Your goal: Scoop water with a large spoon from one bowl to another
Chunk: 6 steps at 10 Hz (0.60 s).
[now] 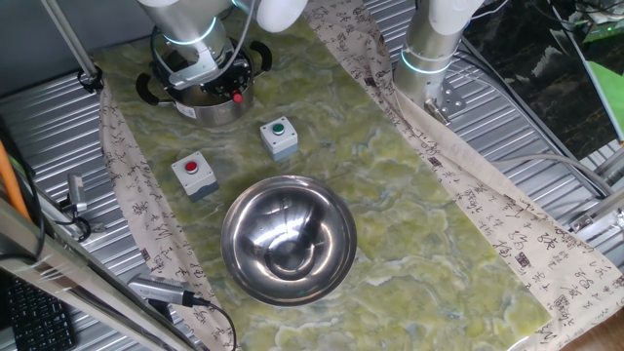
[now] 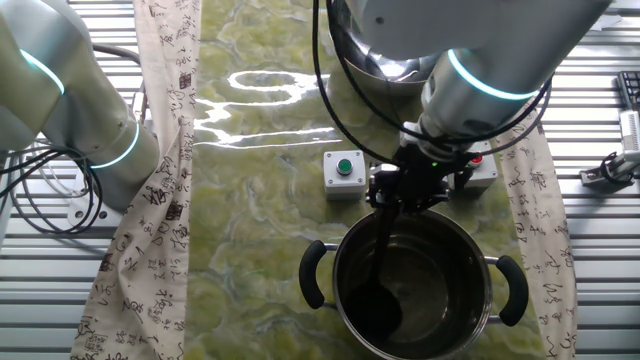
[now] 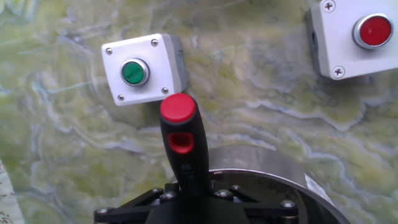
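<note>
- The tool [image 2: 405, 192] is closed tight on the large spoon [image 2: 384, 262], up near the red end of its handle.
- The spoon's scoop sits low inside the small pot [image 2: 412, 285] with black handles, at the bottom middle of the other fixed view.
- The spoon stands almost straight up: scoop down, red end up.
- I think it should lift slowly and stay level, so the water does not spill.
- The wide shiny bowl [image 1: 289, 239] waits farther off on the tabletop [image 1: 390, 195], past the green button box [image 2: 343, 171] and the red button box [image 1: 194, 174].
</note>
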Available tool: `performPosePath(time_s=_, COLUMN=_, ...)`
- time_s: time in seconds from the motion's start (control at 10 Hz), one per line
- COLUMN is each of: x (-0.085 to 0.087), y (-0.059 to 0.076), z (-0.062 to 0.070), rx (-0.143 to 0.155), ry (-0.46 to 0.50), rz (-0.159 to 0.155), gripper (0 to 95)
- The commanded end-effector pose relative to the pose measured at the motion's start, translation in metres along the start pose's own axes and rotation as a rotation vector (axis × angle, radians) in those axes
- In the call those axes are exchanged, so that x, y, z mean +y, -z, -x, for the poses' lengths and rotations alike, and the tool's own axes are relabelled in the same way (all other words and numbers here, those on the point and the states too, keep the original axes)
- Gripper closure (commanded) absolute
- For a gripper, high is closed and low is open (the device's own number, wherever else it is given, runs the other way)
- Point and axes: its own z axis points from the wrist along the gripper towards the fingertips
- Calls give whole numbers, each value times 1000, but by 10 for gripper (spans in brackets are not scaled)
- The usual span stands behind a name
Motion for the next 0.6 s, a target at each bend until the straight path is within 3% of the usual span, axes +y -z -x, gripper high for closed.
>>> performPosePath(time_s=0.1, x=3, y=3, z=0, rx=-2, ry=2, rz=9, gripper=950)
performPosePath(time_s=0.6, x=7, y=17, z=2, rx=-5, ry=11, rz=39, gripper=950)
